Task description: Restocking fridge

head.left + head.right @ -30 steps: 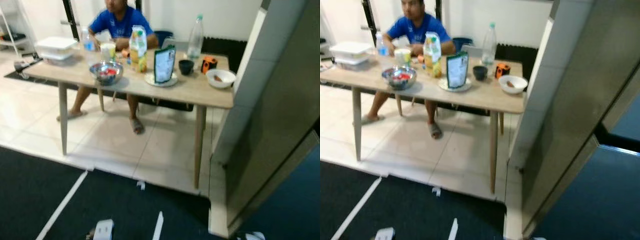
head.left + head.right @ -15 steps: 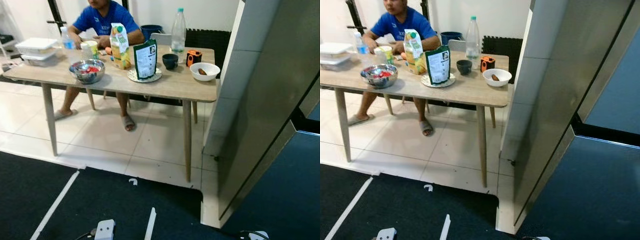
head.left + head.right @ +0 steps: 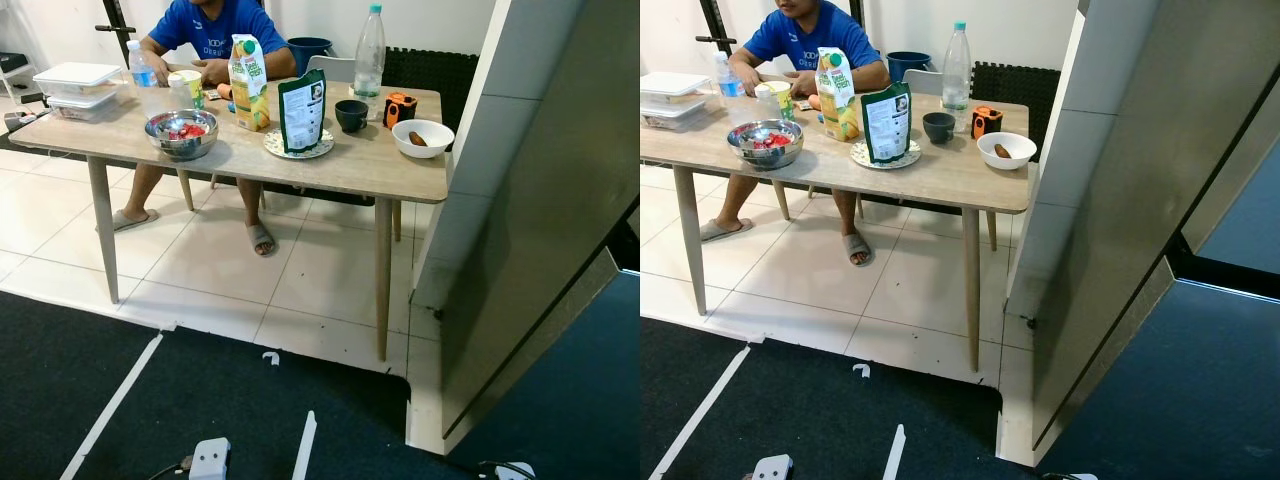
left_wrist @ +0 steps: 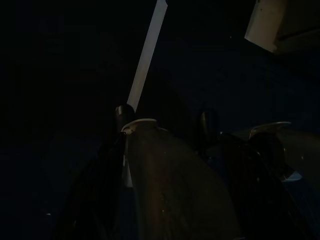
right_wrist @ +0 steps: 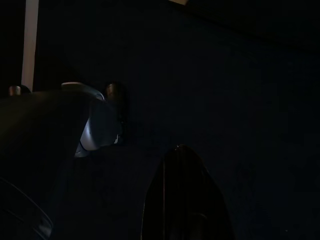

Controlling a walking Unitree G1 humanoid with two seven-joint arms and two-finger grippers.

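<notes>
A wooden table (image 3: pixel 350 175) stands ahead on the tiled floor. On it are a juice carton (image 3: pixel 248 82), a green pouch (image 3: pixel 301 112) upright on a plate, a tall water bottle (image 3: pixel 369 52), a small bottle (image 3: pixel 140 78), a metal bowl (image 3: pixel 181 134) with red pieces, a dark cup (image 3: pixel 351 115), an orange item (image 3: pixel 400 108), a white bowl (image 3: pixel 423 138) and stacked white containers (image 3: pixel 76 88). The grey fridge side (image 3: pixel 545 230) rises at the right. My left gripper (image 4: pixel 200 190) and right gripper (image 5: pixel 115 190) hang idle in the dark over the carpet.
A person in a blue shirt (image 3: pixel 215 25) sits behind the table, feet under it. A white pillar (image 3: pixel 470 150) stands between the table and the fridge. Dark carpet (image 3: pixel 200 400) with white tape lines lies near me, and a small white device (image 3: pixel 208 460) rests on it.
The camera has swung and steadied, so the blur is gone and the table sits a little closer. Nothing on the table has moved.
</notes>
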